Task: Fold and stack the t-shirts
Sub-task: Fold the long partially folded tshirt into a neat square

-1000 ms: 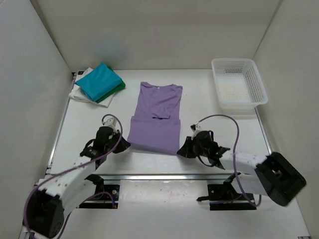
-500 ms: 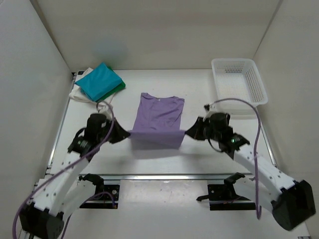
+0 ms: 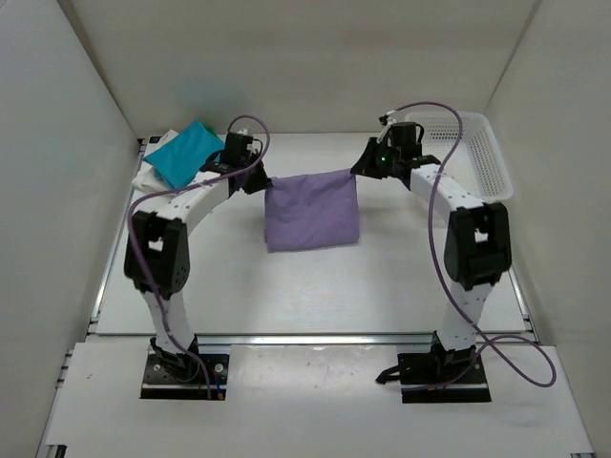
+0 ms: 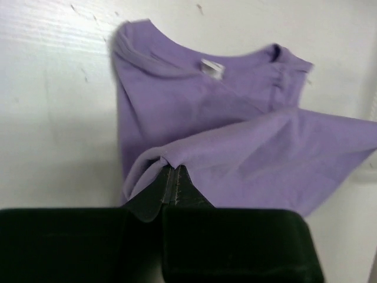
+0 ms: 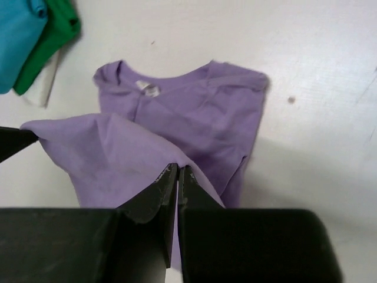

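one lavender t-shirt (image 3: 311, 212), three folded t-shirts (image 3: 183, 153) and one basket (image 3: 498, 172).

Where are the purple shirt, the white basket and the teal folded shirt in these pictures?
purple shirt (image 3: 310, 215): overhead view, middle of the hanging cloth.
white basket (image 3: 489, 162): overhead view, its right lattice wall.
teal folded shirt (image 3: 186, 153): overhead view, its top face.

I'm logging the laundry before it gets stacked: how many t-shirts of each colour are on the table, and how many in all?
Lavender-purple t-shirt: 1
Teal t-shirt: 1
Green t-shirt: 1
White t-shirt: 1
Total: 4
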You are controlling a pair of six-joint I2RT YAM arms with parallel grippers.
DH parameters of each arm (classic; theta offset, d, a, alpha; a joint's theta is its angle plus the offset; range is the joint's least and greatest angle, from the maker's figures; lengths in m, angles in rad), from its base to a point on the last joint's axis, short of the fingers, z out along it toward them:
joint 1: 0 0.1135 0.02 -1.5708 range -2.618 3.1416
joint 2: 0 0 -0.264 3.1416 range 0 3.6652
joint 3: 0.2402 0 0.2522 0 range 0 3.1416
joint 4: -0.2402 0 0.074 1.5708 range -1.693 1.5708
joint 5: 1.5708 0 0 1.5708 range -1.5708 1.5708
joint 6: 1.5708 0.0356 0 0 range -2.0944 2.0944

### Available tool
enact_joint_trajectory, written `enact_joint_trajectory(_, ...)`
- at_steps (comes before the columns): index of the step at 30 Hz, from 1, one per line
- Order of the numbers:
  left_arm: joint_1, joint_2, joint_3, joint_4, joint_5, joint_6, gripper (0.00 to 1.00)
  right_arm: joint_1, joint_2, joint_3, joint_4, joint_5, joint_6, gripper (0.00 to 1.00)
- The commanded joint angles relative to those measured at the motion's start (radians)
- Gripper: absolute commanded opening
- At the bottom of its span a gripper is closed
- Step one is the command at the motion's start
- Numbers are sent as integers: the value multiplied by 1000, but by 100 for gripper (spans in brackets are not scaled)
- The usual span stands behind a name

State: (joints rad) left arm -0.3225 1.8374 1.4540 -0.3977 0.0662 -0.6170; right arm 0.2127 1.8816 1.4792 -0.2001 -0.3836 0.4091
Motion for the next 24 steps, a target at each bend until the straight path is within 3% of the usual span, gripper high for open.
enact_joint_trajectory(1,36,100,132,2,-32,16,0,-21,134,160,-15,-6,-49,0)
enact_joint_trajectory(3,42,155,183,3,-40,16,1,-35,238,277,-54,-18,-52,0)
enact_joint_trajectory(6,59,239,284,-24,-49,16,13,-33,322,380,-65,-24,-47,0)
enact_joint_trajectory(7,59,264,323,-44,-49,13,26,-38,350,416,-80,-17,-46,4)
enact_joint_trajectory(8,68,275,331,-49,-52,23,46,-39,364,435,-88,-15,-40,12)
enact_joint_trajectory(10,79,266,304,-33,-63,23,73,-33,375,480,-134,-8,-64,27)
enact_joint_trajectory(12,88,226,255,-9,-63,34,83,-26,352,474,-145,11,-72,34)
enact_joint_trajectory(15,76,108,125,68,-65,39,83,-7,263,370,-124,40,-101,43)
enact_joint_trajectory(17,43,54,60,89,-51,52,83,16,156,278,-73,34,-87,42)
enact_joint_trajectory(20,1,-84,-154,201,-3,33,73,42,-31,35,63,26,-72,24)
enact_joint_trajectory(21,-6,-148,-264,256,19,16,61,56,-105,-76,111,49,-63,9)
enact_joint_trajectory(22,-18,-211,-373,270,41,5,54,63,-143,-173,111,86,-67,0)
enact_joint_trajectory(23,-20,-283,-429,313,52,-1,46,83,-213,-277,137,106,-64,0)
enact_joint_trajectory(24,-21,-314,-533,350,55,-12,27,108,-246,-322,163,136,-62,0)
